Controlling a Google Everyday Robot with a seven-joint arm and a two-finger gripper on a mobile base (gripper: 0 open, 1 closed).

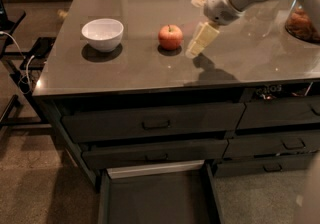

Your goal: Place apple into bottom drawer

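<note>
The apple (170,36), small, red with orange patches, stands on the grey countertop (150,70) near its middle. The gripper (200,41) hangs from the white arm just to the right of the apple, a little above the counter, with its pale fingers pointing down and left. It holds nothing. The bottom drawer (156,200) is pulled out below the counter, with a flat dark inside and a pale back strip.
A white bowl (102,34) stands left of the apple. A clear glass jar of brownish things (302,20) sits at the counter's right edge. Closed drawers with bar handles (156,124) sit above the open one. A stand with cables (20,63) is on the left.
</note>
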